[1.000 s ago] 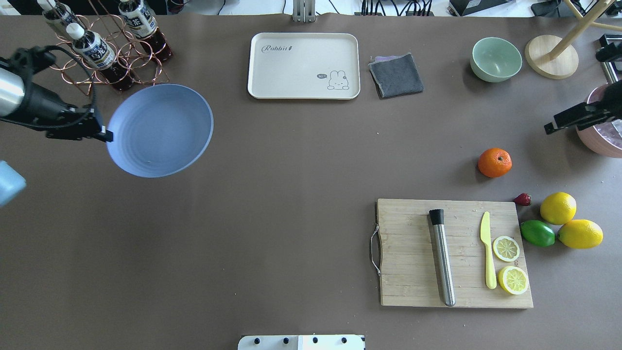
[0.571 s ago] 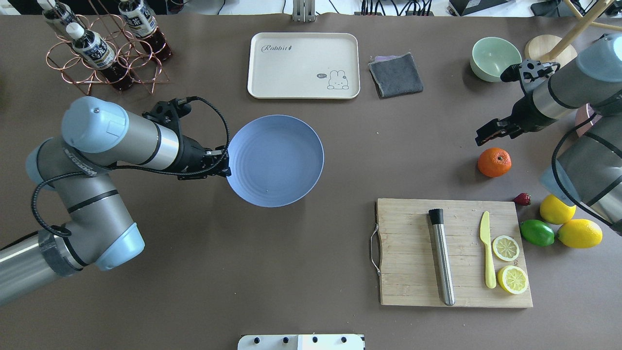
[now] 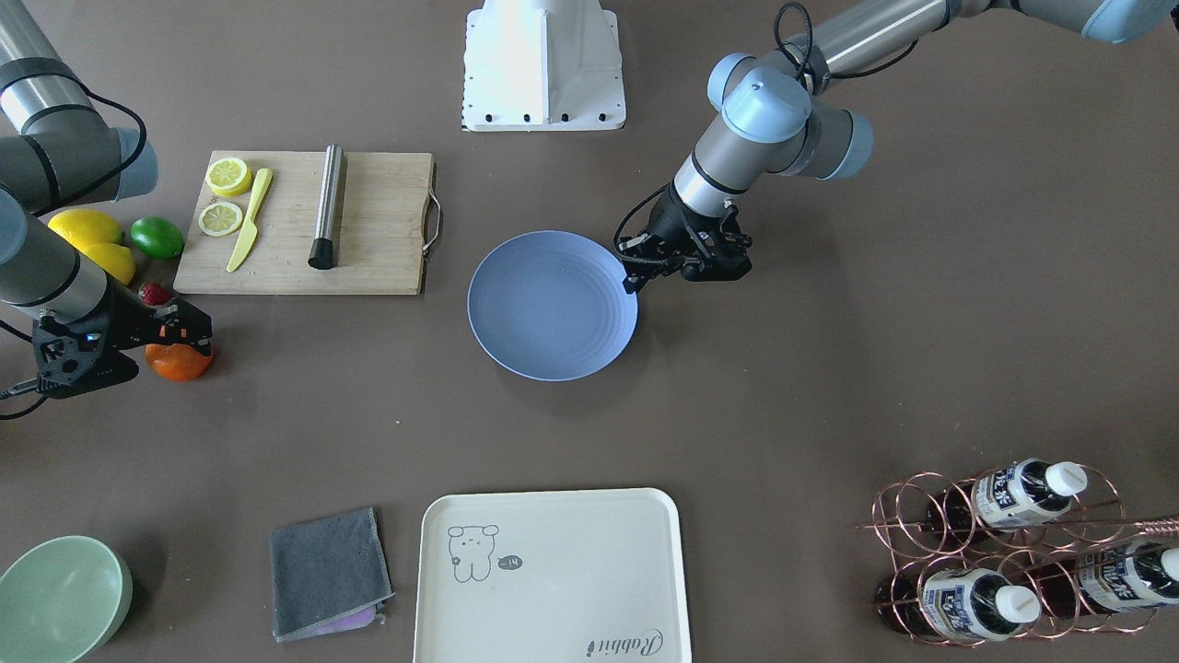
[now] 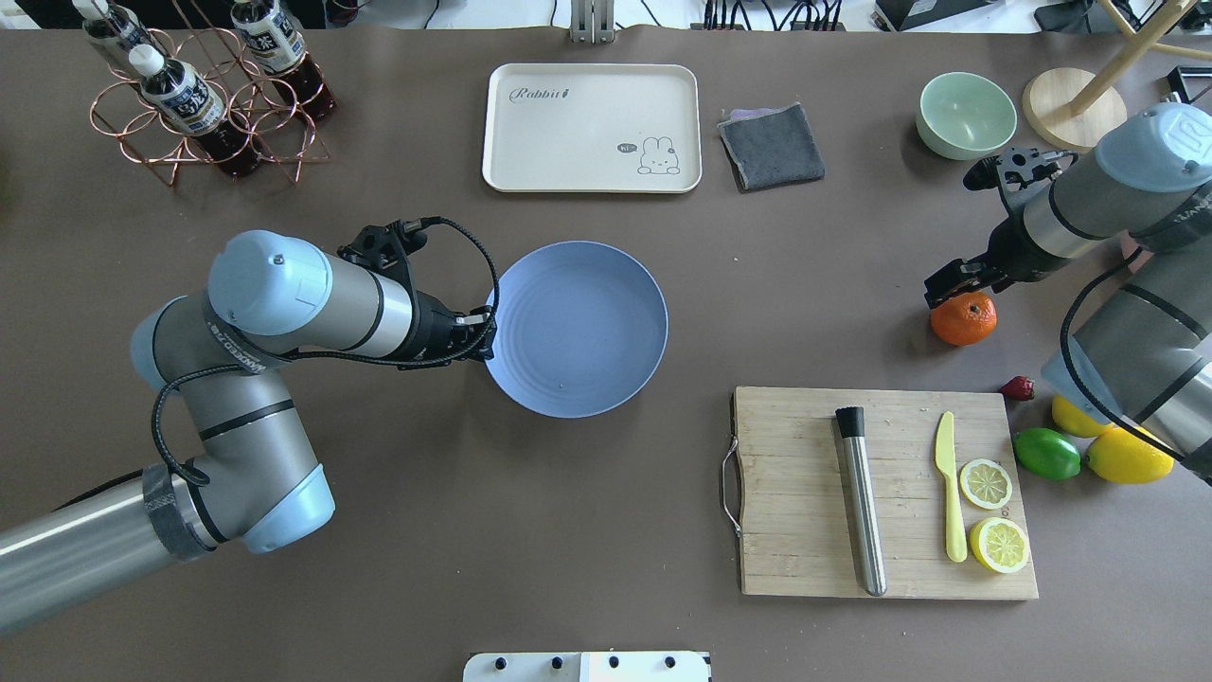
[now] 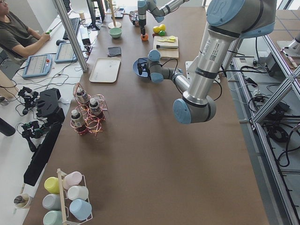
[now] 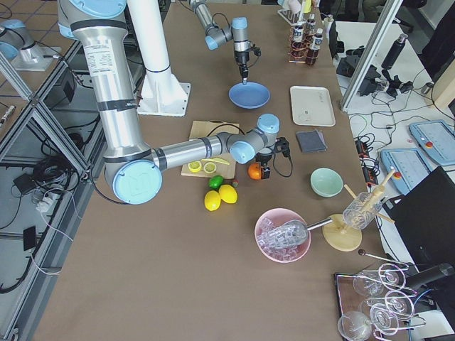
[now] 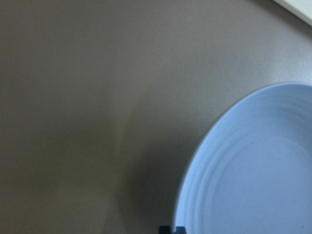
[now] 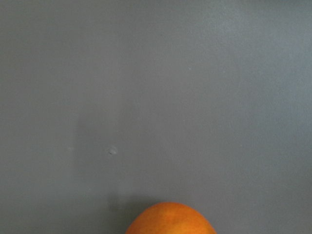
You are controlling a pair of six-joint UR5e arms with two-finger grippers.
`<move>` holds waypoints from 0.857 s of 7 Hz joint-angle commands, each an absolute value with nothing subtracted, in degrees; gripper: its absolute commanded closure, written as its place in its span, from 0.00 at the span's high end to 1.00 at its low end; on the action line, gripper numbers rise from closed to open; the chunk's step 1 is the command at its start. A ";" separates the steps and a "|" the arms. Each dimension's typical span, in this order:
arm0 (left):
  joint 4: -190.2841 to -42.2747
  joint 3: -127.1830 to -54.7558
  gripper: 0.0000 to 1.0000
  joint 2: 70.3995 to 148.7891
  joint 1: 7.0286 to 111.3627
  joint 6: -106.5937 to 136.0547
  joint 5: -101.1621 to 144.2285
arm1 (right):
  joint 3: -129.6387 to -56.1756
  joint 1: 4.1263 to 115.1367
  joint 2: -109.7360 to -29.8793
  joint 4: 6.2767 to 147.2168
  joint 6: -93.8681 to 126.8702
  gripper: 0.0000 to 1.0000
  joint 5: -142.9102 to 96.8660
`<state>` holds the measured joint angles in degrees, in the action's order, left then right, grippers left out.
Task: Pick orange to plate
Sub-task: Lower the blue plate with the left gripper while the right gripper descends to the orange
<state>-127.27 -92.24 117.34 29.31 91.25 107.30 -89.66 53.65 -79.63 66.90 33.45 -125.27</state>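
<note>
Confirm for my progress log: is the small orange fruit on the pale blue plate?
No, the small orange fruit rests on the brown table, far from the pale blue plate.

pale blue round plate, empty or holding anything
Empty: the pale blue round plate is bare inside; the small bright orange sits apart on the table.

Bare table (image 4: 805, 303) lies open from the orange (image 4: 963, 320) to the plate (image 4: 578, 332), at its nine o'clock. Board (image 4: 805, 493) at seven, strawberry (image 4: 1019, 387) at five; the left hand (image 4: 490, 333) grips the plate's nine o'clock rim.

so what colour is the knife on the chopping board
The knife is pale yellow; it shows best in the overhead exterior view.
</note>
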 commanded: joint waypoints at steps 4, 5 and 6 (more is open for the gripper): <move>-127.27 -92.81 0.96 116.81 27.50 91.41 104.41 | -90.52 53.35 -80.33 66.80 34.01 0.00 -126.38; -127.18 -94.38 0.96 116.72 29.34 91.41 105.02 | -91.83 53.35 -79.81 67.41 34.10 0.00 -127.87; -123.44 -96.92 0.96 116.63 33.88 91.15 111.47 | -93.67 53.09 -76.93 67.67 39.06 0.00 -129.79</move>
<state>-126.36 -94.39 116.75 29.69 91.36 106.25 -91.73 53.28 -79.39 67.27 35.13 -127.71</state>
